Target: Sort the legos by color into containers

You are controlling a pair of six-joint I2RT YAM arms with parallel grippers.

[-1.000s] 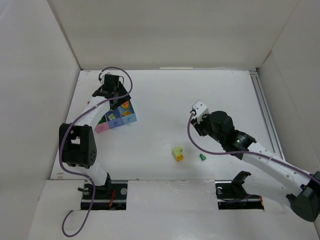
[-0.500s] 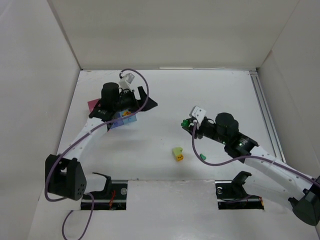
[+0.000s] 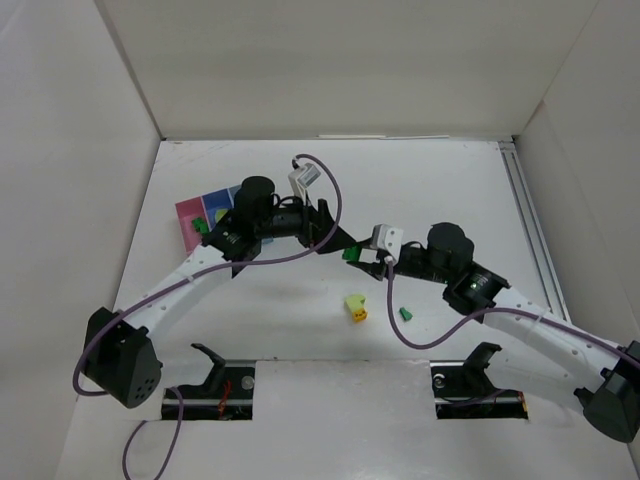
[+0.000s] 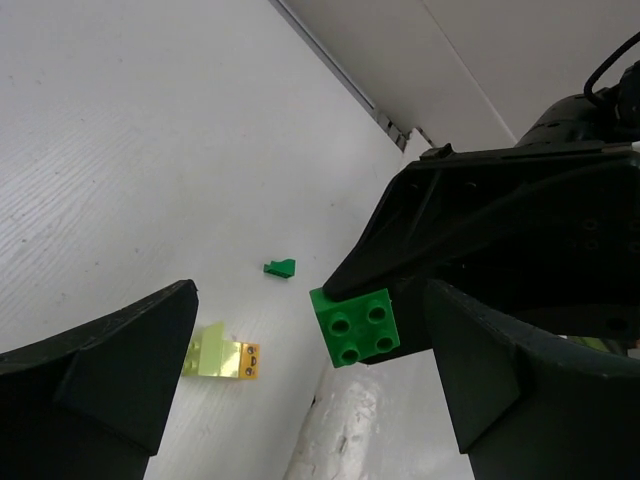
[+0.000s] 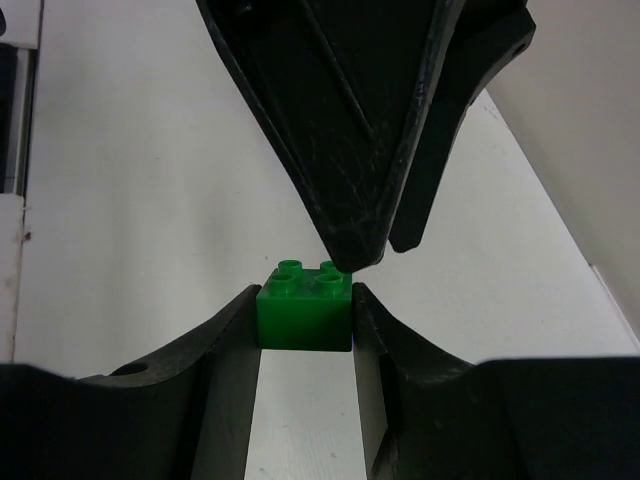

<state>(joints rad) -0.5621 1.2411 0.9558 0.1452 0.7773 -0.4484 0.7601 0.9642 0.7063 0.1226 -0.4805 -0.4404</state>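
Note:
My right gripper is shut on a dark green brick, held above the table near the middle; the right wrist view shows the brick pinched between both fingers. My left gripper is open and empty, its fingertips right at that brick. A pale yellow and orange piece and a small dark green piece lie on the table below. The containers sit at the left, partly hidden by the left arm, with a green brick showing inside.
White walls enclose the table on the left, back and right. A rail runs along the right side. The left arm stretches across from the containers to the middle. The yellow-orange piece and the small green piece show under the left gripper.
My left arm has swung right, away from the containers to the middle. My right gripper has moved left with the green brick, so both grippers now meet.

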